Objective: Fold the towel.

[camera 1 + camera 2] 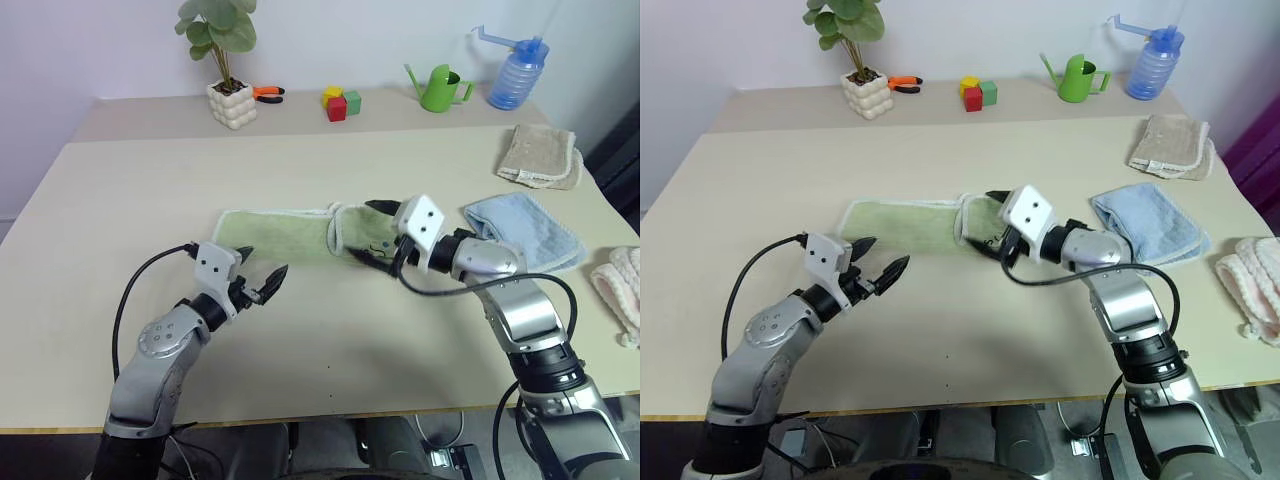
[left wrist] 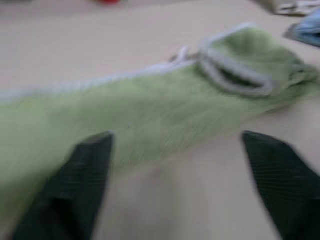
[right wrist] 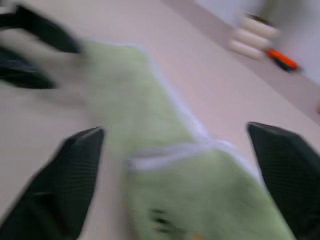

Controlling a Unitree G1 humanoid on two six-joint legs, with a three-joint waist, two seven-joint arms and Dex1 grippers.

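Green towel [image 1: 285, 236] lies mid-surface, long axis left-right, its right end doubled back under the released right gripper [image 1: 372, 232], which is farther back, while the released left gripper [image 1: 258, 275] hangs just near of its left half.

Even, bright indoor light with soft shadows in the head views; both wrist views are smeared with blur.

Silver-grey metal arms with black cables, white wrist blocks, black-fingered left end effector [image 1: 262, 283].
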